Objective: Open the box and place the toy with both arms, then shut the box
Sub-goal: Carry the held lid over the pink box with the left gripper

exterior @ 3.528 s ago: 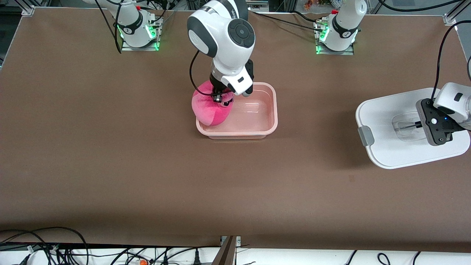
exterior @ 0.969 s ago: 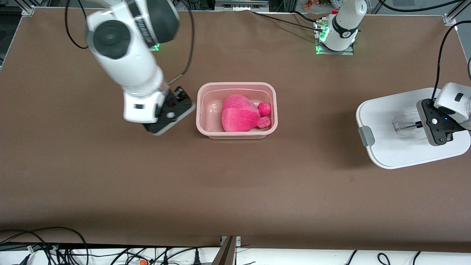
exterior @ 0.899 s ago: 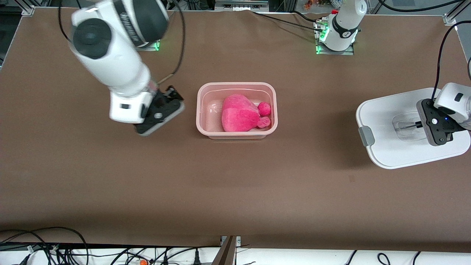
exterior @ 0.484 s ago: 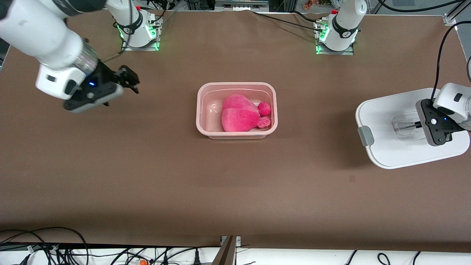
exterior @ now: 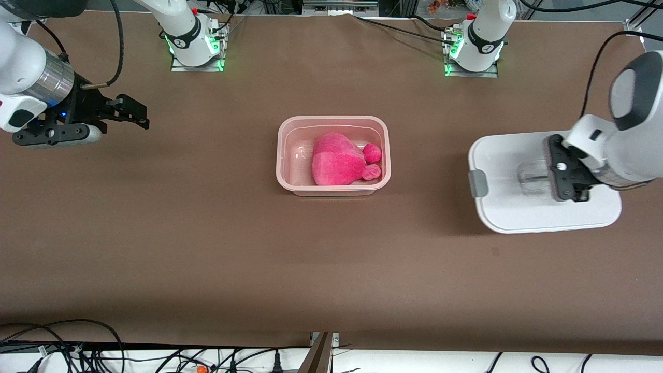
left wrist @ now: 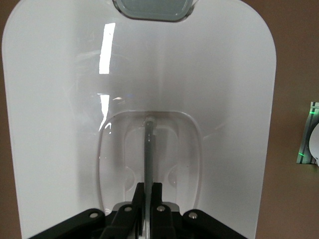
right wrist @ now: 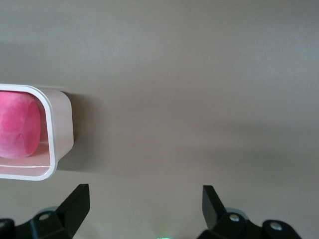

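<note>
The pink box point(exterior: 282, 155) stands open mid-table with the pink plush toy point(exterior: 339, 166) lying inside it. Its white lid point(exterior: 544, 217) is at the left arm's end of the table and is held high off the surface. My left gripper point(exterior: 550, 178) is shut on the lid's clear handle point(left wrist: 149, 139), the fingertips point(left wrist: 140, 191) pinching the thin bar. My right gripper point(exterior: 135, 113) hangs open and holds nothing, over bare table at the right arm's end. Its wrist view shows the box's end point(right wrist: 60, 129) and part of the toy point(right wrist: 17, 132).
A grey clip point(exterior: 477, 183) sticks out from the lid's edge that faces the box. The two arm bases point(exterior: 194, 46) point(exterior: 474, 49) stand along the table's back edge. Cables point(exterior: 52, 352) lie along the edge nearest the camera.
The right arm let the toy drop into the box and swung away to its end of the table. In the last half second the left gripper carried the lid toward the box.
</note>
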You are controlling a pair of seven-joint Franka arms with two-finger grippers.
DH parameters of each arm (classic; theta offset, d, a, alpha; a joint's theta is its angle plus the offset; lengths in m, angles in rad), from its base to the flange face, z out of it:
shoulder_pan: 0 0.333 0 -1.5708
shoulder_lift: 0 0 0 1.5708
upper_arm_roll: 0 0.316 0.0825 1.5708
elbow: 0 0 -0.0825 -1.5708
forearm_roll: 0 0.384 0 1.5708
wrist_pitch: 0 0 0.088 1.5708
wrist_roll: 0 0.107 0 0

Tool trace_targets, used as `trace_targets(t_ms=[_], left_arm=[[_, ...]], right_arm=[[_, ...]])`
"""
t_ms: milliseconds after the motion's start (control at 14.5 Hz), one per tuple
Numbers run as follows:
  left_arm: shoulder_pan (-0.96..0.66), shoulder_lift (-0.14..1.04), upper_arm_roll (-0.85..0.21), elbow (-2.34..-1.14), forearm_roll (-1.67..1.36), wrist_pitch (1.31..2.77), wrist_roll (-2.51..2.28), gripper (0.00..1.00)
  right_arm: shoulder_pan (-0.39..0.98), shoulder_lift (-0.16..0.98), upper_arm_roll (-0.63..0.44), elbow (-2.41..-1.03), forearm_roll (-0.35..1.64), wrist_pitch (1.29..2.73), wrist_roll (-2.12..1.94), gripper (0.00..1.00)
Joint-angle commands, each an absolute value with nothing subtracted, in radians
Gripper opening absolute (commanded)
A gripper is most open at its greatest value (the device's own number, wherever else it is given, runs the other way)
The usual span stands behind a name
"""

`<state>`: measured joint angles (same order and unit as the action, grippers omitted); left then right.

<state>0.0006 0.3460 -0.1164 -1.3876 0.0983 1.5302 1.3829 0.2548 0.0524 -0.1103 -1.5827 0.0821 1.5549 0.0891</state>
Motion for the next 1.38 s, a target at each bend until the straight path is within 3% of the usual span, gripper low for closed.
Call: trace_targets(t_ms=[0,692,1314], left_arm=[[-0.037,0.356,-0.132,-1.361,0.060,1.519,1.387,0.00],[-0.475,0.451,-0.135,-1.351,0.049,1.592,0.991,0.00],[-0.666,0.521,-0.135,-1.351,-0.009,1.722,0.777,0.00]], right_arm=[[0.239,0.035,-0.086,-1.574,0.048,1.539,0.127,1.00],[0.232,0.064,-0.106,-1.517,0.026,1.545,0.117,1.00],[0.233,0.072,-0.124,-1.523,0.023,1.542,0.117,1.00]])
